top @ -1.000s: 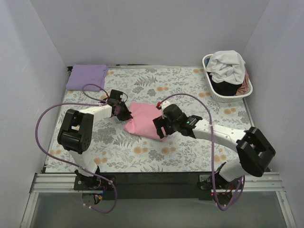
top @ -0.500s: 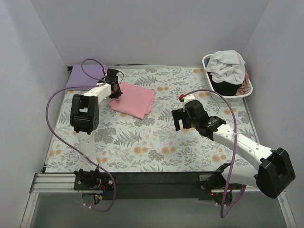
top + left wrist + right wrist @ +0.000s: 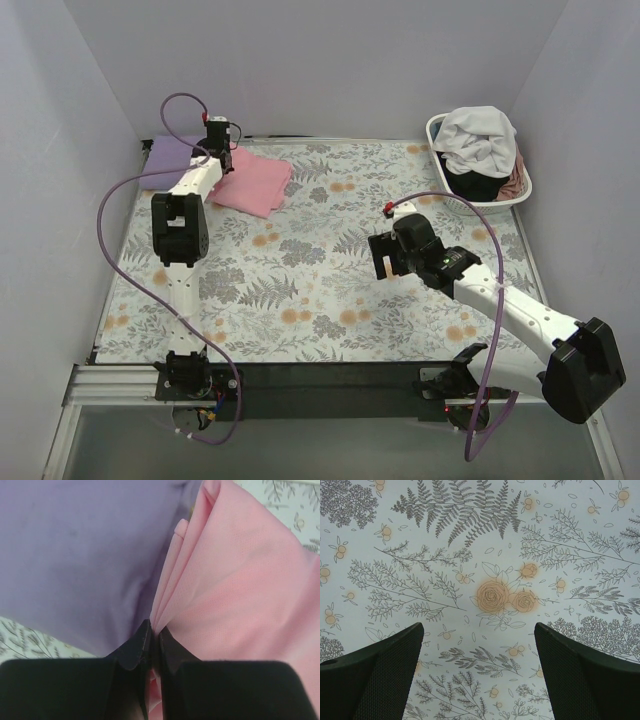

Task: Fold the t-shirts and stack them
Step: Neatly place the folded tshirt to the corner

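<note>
A folded light pink t-shirt [image 3: 252,183] lies at the back left of the table, its left edge against a folded lavender t-shirt [image 3: 172,157] in the corner. My left gripper [image 3: 221,160] is shut on the pink shirt's edge; the wrist view shows pink cloth [image 3: 240,580] pinched between the jaws [image 3: 154,632] with lavender cloth [image 3: 85,555] beside it. My right gripper [image 3: 384,261] hovers open over the bare floral cover [image 3: 492,597] at centre right, nothing between its fingers [image 3: 385,665].
A white laundry basket [image 3: 447,186] at the back right holds white [image 3: 478,135], black and dusty pink shirts. Grey walls close in the table on three sides. The left arm's purple cable [image 3: 130,185] loops over the left side.
My left gripper has dragged the pink t-shirt from the table's middle to the back left, next to the lavender one. My right gripper stayed open and pulled back to the right.
</note>
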Tool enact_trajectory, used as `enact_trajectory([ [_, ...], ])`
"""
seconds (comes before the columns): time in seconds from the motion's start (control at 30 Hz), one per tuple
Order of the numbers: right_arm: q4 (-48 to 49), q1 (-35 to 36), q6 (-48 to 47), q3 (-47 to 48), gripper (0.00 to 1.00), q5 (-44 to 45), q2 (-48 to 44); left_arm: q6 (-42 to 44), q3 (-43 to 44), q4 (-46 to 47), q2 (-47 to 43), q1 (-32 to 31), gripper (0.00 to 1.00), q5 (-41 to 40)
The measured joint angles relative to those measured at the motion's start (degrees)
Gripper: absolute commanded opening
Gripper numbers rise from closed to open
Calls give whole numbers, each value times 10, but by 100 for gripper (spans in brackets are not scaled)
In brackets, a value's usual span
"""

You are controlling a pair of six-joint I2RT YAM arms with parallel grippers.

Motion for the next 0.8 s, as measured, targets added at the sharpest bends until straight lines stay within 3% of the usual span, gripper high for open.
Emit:
enact_trajectory([
  [0.17,-17,-2,2,2,96,0,8,51,68,16,28,12,0,-13],
  [0.4,-70,-2,3,50,95,7,87,111,158,35,70,21,0,-54],
  [0.8,-96,-2,2,53,96,28,102,167,180,39,83,69,0,-64],
])
